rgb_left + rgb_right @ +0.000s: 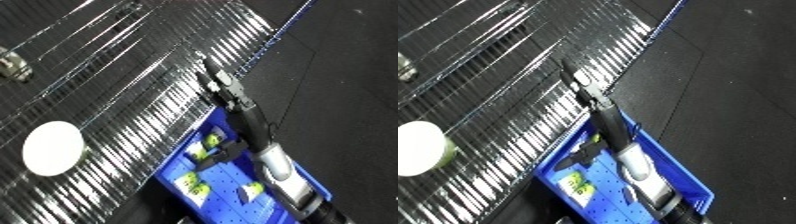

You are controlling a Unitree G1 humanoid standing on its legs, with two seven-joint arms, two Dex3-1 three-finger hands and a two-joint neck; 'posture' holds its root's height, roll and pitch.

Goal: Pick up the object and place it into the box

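Note:
A white round object (53, 147) lies on the wire shelf (115, 75), far left of my hand. My right forearm (280, 167) comes in from the lower right and crosses above the blue bin (675, 166). The black right hand (224, 87) reaches past the bin's far corner over the shelf edge, its fingers straight and holding nothing. It is well apart from the white object. Several small yellow-green items (195, 187) lie inside the bin, partly hidden by the forearm. My left hand does not show.
The whole scene appears tilted. A small metallic thing (13, 65) sits on the shelf at the far left. Dark floor (346, 75) fills the right side beyond the shelf edge.

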